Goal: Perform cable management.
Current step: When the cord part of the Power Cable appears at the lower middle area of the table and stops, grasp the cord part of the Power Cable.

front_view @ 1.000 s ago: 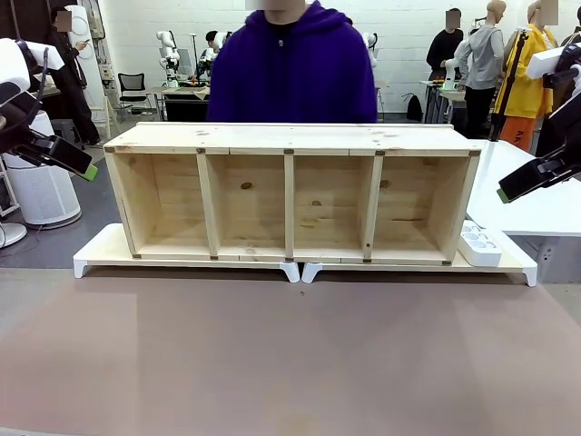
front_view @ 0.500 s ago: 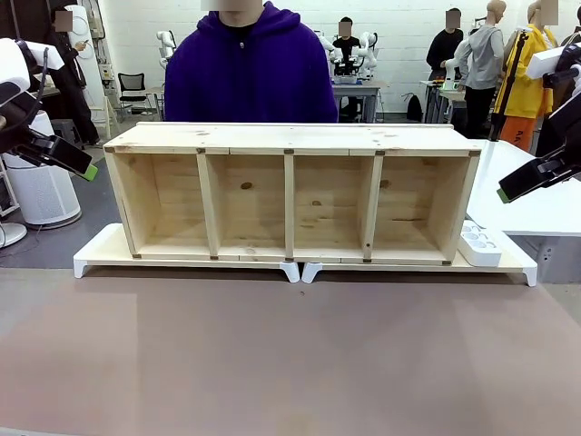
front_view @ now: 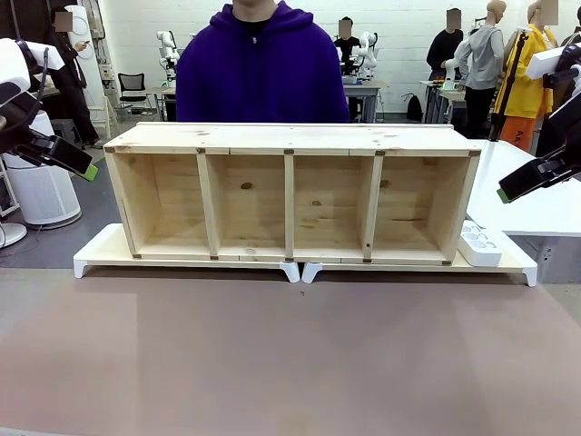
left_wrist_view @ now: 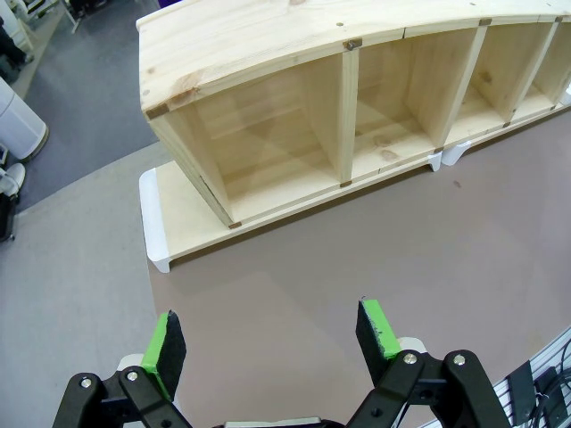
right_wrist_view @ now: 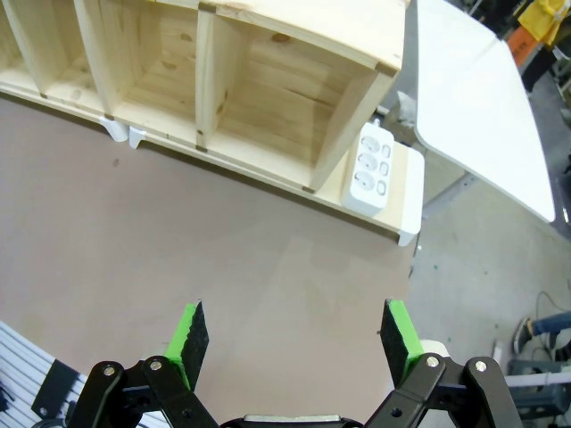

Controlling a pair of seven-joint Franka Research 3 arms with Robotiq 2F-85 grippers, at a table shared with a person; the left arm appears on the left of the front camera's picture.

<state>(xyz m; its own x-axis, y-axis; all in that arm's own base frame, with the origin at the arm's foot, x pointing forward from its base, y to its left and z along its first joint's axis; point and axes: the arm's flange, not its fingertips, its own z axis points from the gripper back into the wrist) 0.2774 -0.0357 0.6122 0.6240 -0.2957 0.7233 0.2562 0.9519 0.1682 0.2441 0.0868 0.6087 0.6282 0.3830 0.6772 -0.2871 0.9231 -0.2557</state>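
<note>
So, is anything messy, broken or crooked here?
Nothing stands out. The wooden shelf sits straight and upright on its white boards. The white power strip lies flat by the shelf's right end. The left pincer and right pincer both hang open above the table.

The person facing the robot wears a deep purple hooded sweatshirt, loose in the body, with a dark edge at the neck that may be a shirt underneath. The robot's left arm and right arm have smooth, rounded, glossy white shells, and a thin black wire runs along the left one. The left gripper is matt black, built from jointed bars pinned with round silver rivets. Each of its two fingers ends in a bright green pad. The right gripper matches it, with black linkages, silver pins and green pads, and a pale strip between the finger bases.
</note>
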